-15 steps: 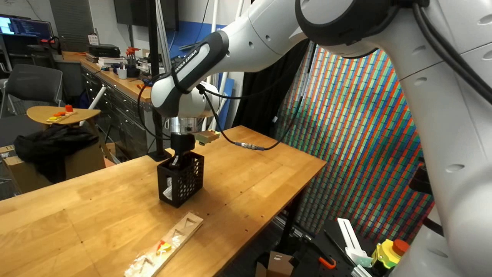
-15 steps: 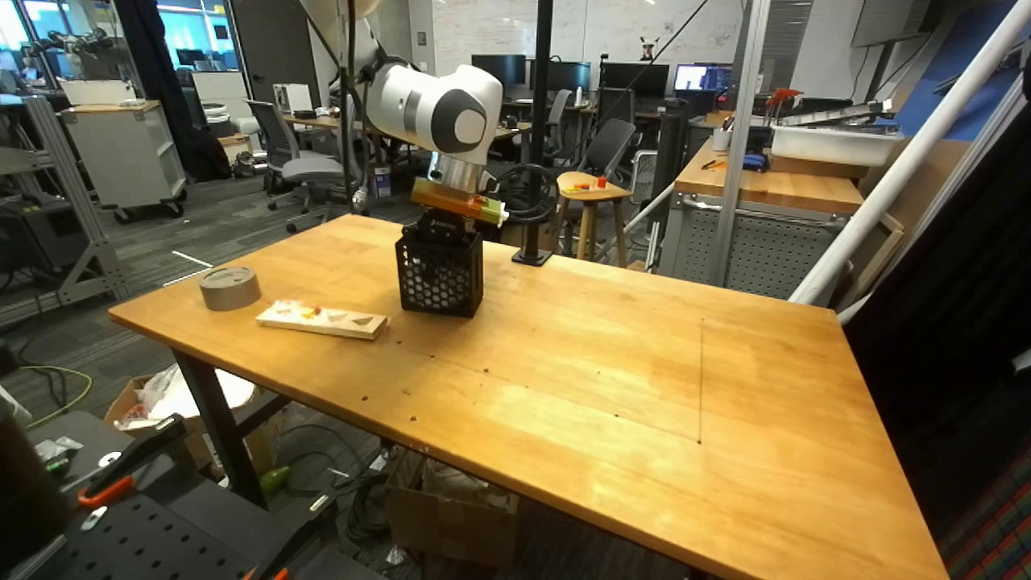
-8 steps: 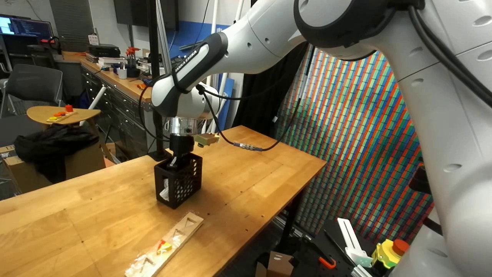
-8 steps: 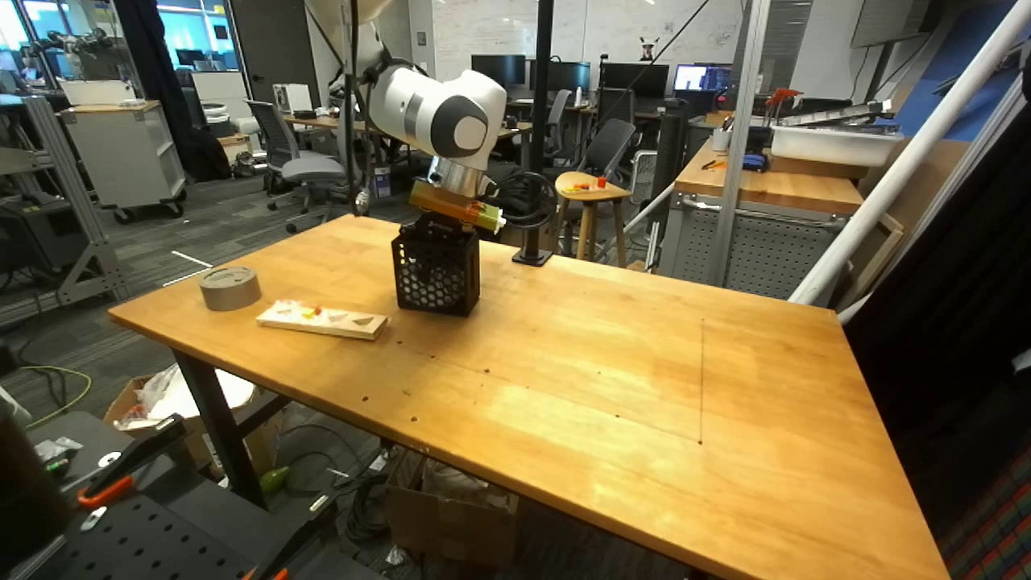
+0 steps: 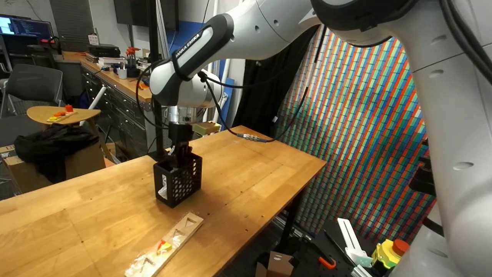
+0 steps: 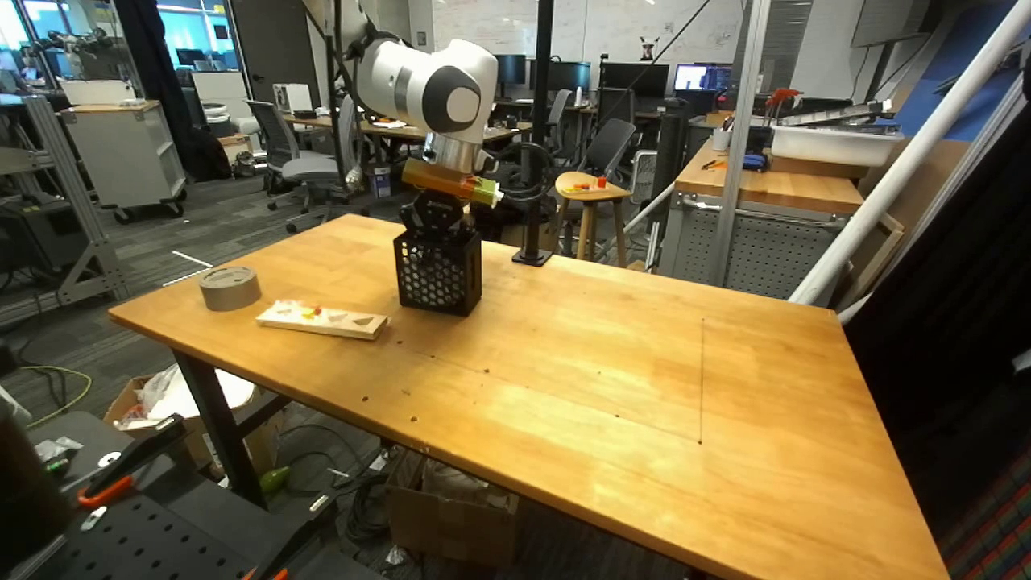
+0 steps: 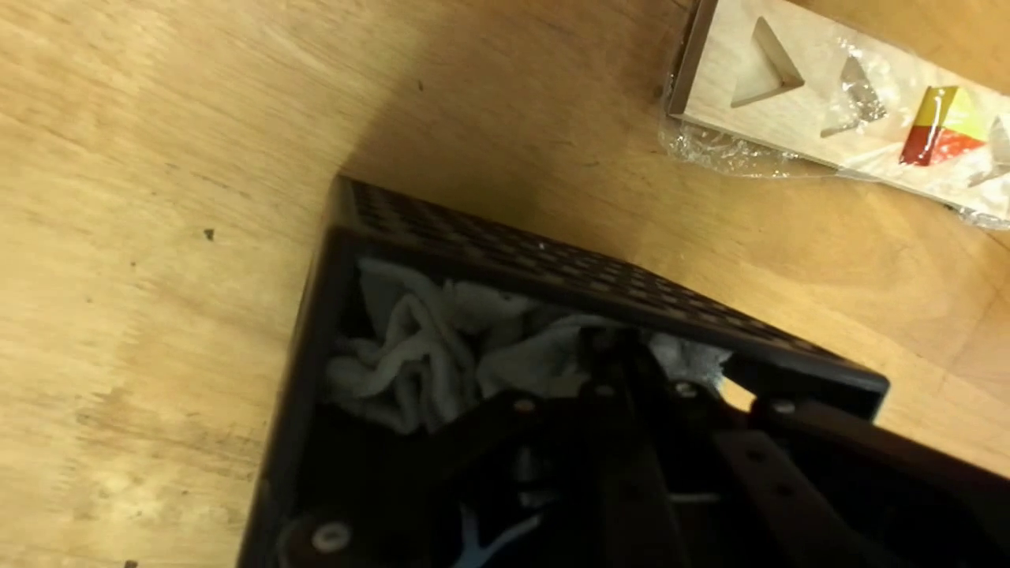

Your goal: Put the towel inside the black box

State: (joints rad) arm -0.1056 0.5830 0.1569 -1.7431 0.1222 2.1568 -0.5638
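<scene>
The black box (image 5: 177, 182) is an open-topped crate with perforated walls, upright on the wooden table; it also shows in an exterior view (image 6: 474, 274). The white towel (image 7: 418, 347) lies bunched inside the box, along one long wall in the wrist view. Part of it shows through the box's end opening in an exterior view (image 5: 163, 188). My gripper (image 7: 610, 337) points down into the top of the box, over the towel, with its fingers together. Towel shows on both sides of the tips; it is too dark to see any cloth between them. The box walls hide the tips in both exterior views.
A wooden shape board (image 5: 169, 244) in clear plastic with small red and yellow pieces lies near the box. A tape roll (image 6: 229, 288) stands at a table corner. A black pole (image 6: 532, 258) rises from the table edge behind the box.
My gripper has risen, so more of it shows above the box rim. The box shifted slightly, then stayed about in place. The towel still shows through the box's end opening.
</scene>
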